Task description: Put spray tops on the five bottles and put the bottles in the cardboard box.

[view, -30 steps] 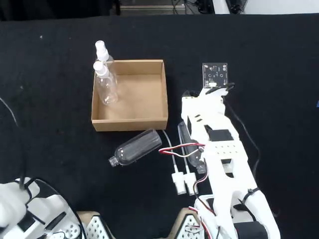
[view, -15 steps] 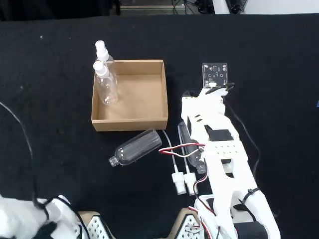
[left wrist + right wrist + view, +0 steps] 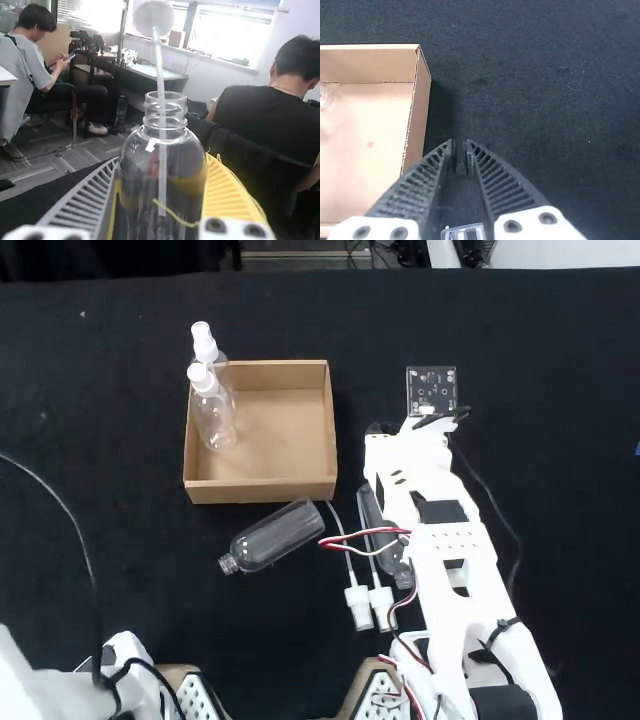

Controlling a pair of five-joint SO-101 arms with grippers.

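A shallow, open brown cardboard box (image 3: 262, 483) sits on the black cloth-covered table (image 3: 100, 490), a little toward 11 o'clock from the table's middle. In its 10 o'clock corner stands a clear plastic bottle with a white spray top (image 3: 215, 410). A second capped bottle (image 3: 205, 345) rises close behind it at the far wall, and I cannot tell whether it stands inside the rim. The rest of the box floor shows bare cardboard. Just off the near wall, at 6 o'clock from the box, an uncapped clear bottle (image 3: 272, 536) lies on its side, neck pointing toward 8 o'clock. At 3 o'clock from it another lying bottle (image 3: 370, 515) is half covered by the white right arm (image 3: 445, 550), which stretches from the 5 o'clock edge toward 12. Two loose white spray tops (image 3: 356, 605) lie side by side close against that arm, their tubes running up toward the box. The black right gripper (image 3: 459, 146) hangs over cloth just outside the box's 3 o'clock wall, its ribbed jaws drawn almost together with nothing between them. The left arm (image 3: 128, 655) is raised high at the 7 o'clock corner, with a wide stretch of cloth between it and the box. The left gripper (image 3: 164, 165) clamps a held clear bottle (image 3: 162, 132) upright. A tubed spray top (image 3: 152, 15) has its tube down the neck and its head above the rim, unseated
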